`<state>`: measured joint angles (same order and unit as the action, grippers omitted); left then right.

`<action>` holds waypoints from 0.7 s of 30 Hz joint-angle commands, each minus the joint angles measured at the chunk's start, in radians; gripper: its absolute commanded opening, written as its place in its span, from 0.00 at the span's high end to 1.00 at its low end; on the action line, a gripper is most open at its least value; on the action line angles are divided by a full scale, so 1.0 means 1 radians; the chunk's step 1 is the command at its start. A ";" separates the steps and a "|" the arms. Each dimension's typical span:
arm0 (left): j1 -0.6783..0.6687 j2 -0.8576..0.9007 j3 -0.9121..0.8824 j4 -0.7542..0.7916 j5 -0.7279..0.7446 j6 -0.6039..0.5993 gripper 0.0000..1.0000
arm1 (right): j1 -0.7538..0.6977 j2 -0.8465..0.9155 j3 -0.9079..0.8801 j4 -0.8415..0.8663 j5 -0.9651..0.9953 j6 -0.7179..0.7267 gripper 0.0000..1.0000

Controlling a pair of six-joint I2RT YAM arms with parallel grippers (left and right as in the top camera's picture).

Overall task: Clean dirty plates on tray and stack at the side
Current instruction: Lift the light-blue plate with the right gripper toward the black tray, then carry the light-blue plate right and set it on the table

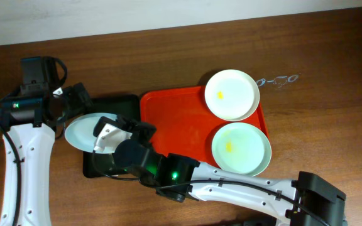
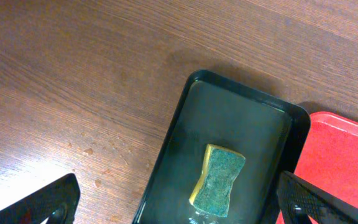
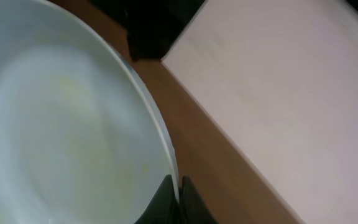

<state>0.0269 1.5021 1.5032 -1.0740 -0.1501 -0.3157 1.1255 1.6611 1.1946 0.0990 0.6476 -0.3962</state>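
Right gripper (image 3: pixel 178 198): we see it clamped on blue plate (image 1: pixel 80 133), over black tray (image 1: pixel 127 103).
Left gripper (image 2: pixel 178 186): spread wide above sponge (image 2: pixel 217 180).
Red tray (image 1: pixel 175 125): white plate (image 1: pixel 231 94), green plate (image 1: pixel 241 147).
Surface: wood table (image 1: pixel 168 50), pale wall (image 1: pixel 105 16) behind.

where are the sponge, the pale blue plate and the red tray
sponge (image 2: pixel 217 180): left wrist view, middle of its green face
pale blue plate (image 1: pixel 80 133): overhead view, bare left half
red tray (image 1: pixel 178 125): overhead view, bare floor

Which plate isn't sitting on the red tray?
The pale blue plate: the right gripper pinches its rim, holding it partly over the black tray. The white plate and the pale green plate both lie on the red tray.
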 commanded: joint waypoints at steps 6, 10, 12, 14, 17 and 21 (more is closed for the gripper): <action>0.002 -0.003 0.010 -0.002 -0.004 -0.013 0.01 | -0.205 -0.021 0.016 -0.312 -0.355 0.659 0.96; 0.002 -0.003 0.010 -0.002 -0.004 -0.013 0.01 | -0.404 -0.069 0.016 -0.410 -0.634 0.810 0.96; 0.002 -0.003 0.011 -0.001 -0.004 -0.013 0.01 | -0.530 -0.103 0.016 -0.442 -0.802 0.809 0.96; 0.002 -0.003 0.010 -0.002 -0.004 -0.013 0.01 | -0.679 -0.127 0.016 -0.490 -0.935 0.810 0.96; 0.002 -0.003 0.011 -0.002 -0.004 -0.013 0.01 | -0.951 -0.129 0.016 -0.594 -1.050 0.812 0.96; 0.002 -0.003 0.010 -0.002 -0.004 -0.013 0.01 | -1.324 -0.129 0.016 -0.777 -1.085 0.824 0.96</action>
<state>0.0269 1.5021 1.5032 -1.0744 -0.1497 -0.3157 -0.0242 1.5494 1.2041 -0.6189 -0.3737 0.4152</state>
